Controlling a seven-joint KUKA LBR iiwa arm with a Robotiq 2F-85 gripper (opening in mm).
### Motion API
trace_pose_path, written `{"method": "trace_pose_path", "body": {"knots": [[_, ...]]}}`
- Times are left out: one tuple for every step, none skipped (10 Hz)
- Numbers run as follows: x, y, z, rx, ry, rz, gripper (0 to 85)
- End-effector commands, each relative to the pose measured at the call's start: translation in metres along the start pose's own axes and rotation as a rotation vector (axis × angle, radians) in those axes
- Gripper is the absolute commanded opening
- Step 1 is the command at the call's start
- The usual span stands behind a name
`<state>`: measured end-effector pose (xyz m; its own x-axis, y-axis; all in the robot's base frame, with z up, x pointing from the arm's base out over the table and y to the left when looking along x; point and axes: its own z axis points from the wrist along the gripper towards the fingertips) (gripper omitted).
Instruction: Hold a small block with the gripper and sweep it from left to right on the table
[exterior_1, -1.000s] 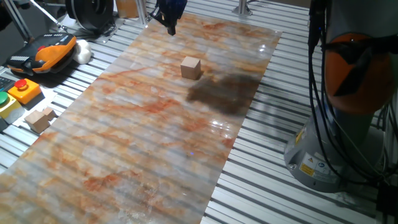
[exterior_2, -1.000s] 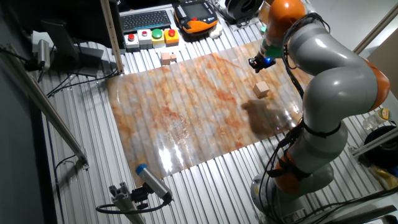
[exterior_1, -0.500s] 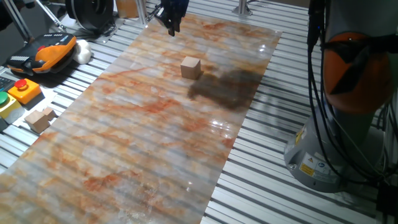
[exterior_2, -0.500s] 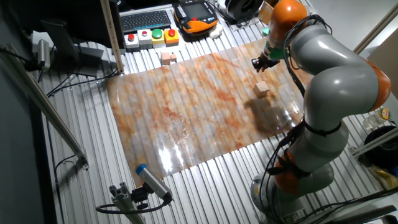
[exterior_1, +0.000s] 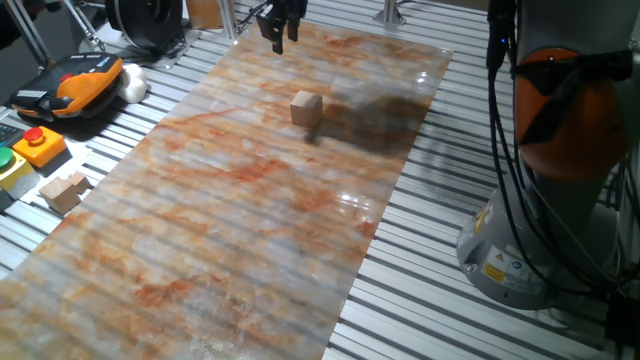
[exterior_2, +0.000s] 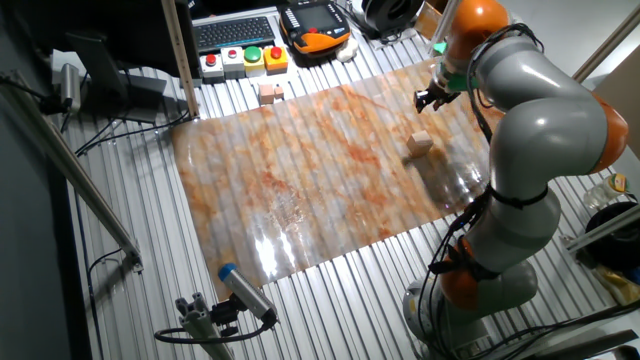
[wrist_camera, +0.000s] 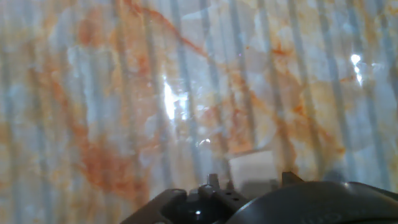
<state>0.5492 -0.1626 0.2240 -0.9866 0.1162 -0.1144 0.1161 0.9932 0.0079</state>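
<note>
The small block (exterior_1: 307, 108) is a light-tan wooden cube that sits alone on the table (exterior_1: 220, 230), a marbled orange and grey board, near its far right part. It also shows in the other fixed view (exterior_2: 419, 145). The gripper (exterior_1: 280, 38) hangs above the far end of the board, beyond the block and apart from it. Its fingers look spread and hold nothing. The other fixed view shows the gripper (exterior_2: 430, 98) above and past the block. In the hand view a pale patch (wrist_camera: 252, 167) that seems to be the block lies low on the board (wrist_camera: 124, 93), just above the dark gripper body.
A pair of joined tan blocks (exterior_1: 62, 190) lies on the metal slats left of the board. Coloured button boxes (exterior_1: 38, 145) and an orange teach pendant (exterior_1: 75, 80) are beside them. The robot's base (exterior_1: 540, 200) stands at the right.
The gripper has moved toward the far end of the board, farther from the block. Its shadow has shifted with it. The block has not moved.
</note>
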Motion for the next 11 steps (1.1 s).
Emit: {"method": "trace_pose_path", "body": {"knots": [[-0.0023, -0.0027, 0.0034, 0.0, -0.002, -0.001, 34.0], [-0.0043, -0.0025, 0.0065, 0.0, 0.001, -0.003, 34.0], [-0.0043, -0.0025, 0.0065, 0.0, 0.001, -0.001, 34.0], [-0.0043, -0.0025, 0.0065, 0.002, 0.001, 0.002, 34.0], [-0.0043, -0.0025, 0.0065, -0.002, 0.027, -0.003, 17.0], [-0.0043, -0.0025, 0.0065, -0.018, 0.067, -0.009, 0.0], [-0.0043, -0.0025, 0.0065, -0.014, 0.081, 0.021, 0.0], [-0.0043, -0.0025, 0.0065, -0.016, 0.085, 0.057, 0.0], [-0.0043, -0.0025, 0.0065, -0.012, 0.081, 0.069, 0.0], [-0.0043, -0.0025, 0.0065, -0.028, 0.08, 0.076, 0.0], [-0.0043, -0.0025, 0.0065, -0.034, 0.081, 0.081, 0.0]]}}
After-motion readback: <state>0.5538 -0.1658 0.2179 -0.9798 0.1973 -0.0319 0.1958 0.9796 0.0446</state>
